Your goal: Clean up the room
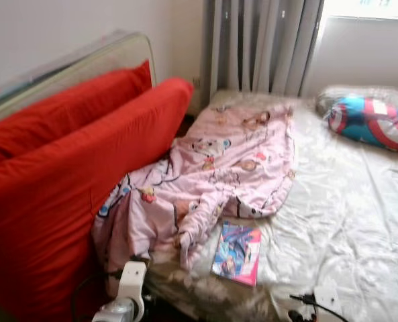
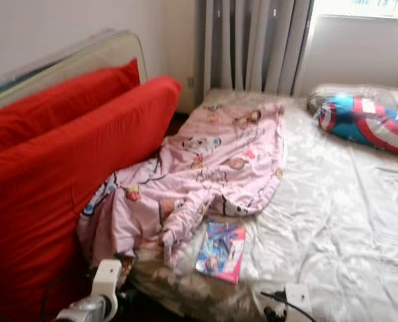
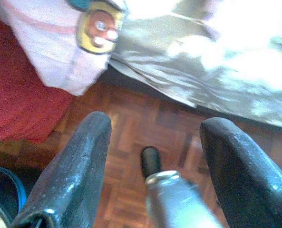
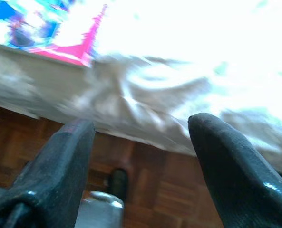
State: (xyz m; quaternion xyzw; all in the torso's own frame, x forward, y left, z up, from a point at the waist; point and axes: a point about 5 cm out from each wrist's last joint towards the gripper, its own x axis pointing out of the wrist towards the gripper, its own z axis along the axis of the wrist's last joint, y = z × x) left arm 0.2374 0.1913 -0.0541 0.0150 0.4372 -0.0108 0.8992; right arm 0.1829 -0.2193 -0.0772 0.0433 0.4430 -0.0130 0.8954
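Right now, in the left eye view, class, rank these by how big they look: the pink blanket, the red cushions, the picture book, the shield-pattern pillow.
1. red cushions, though nearest the camera
2. pink blanket
3. shield-pattern pillow, farther off and cut by the frame edge
4. picture book

Silver-white left arm (image 1: 126,295), black cable alongside; left claw (image 3: 155,156) with two long, glossy black fingers (image 3: 69,180).

The bed sheet (image 1: 346,201) is shiny, satin-like cloth, creased. The pink printed blanket (image 1: 219,168) looks soft and matt. The book (image 1: 237,253) has a glossy cover. The floor (image 3: 145,128) is wood parquet.
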